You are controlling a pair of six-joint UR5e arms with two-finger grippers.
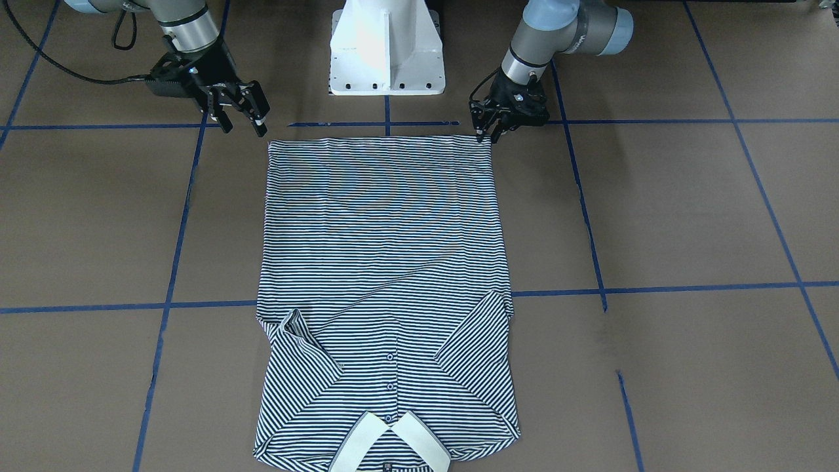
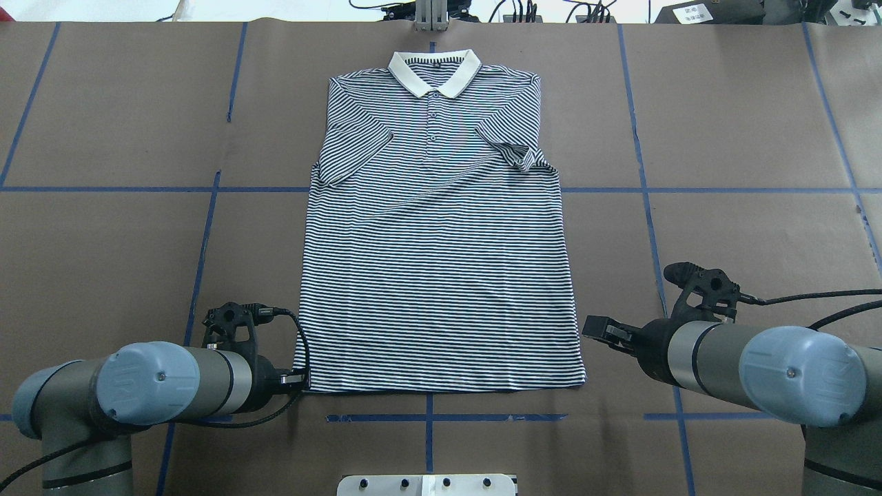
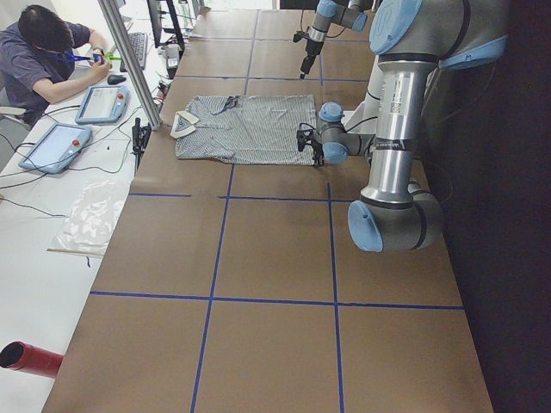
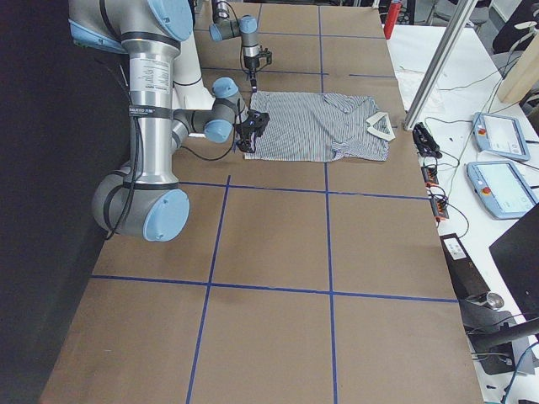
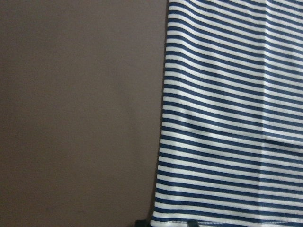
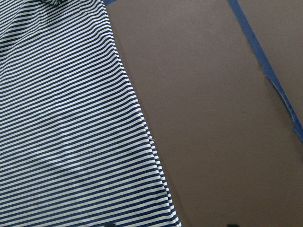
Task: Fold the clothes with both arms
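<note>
Though flat face-up, striped polo shirt (image 2: 441, 275), both sleeves inward

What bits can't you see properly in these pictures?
- Left gripper: in the overhead view its own wrist hides the fingers. Even in the front-facing view I cannot tell whether it pinches the hem of the shirt.
- Collar: cut off by the front-facing view's bottom edge.
- Shirt front under the folded-in sleeves: covered by them in every view.
- Buttons: too small in both side views.
</note>
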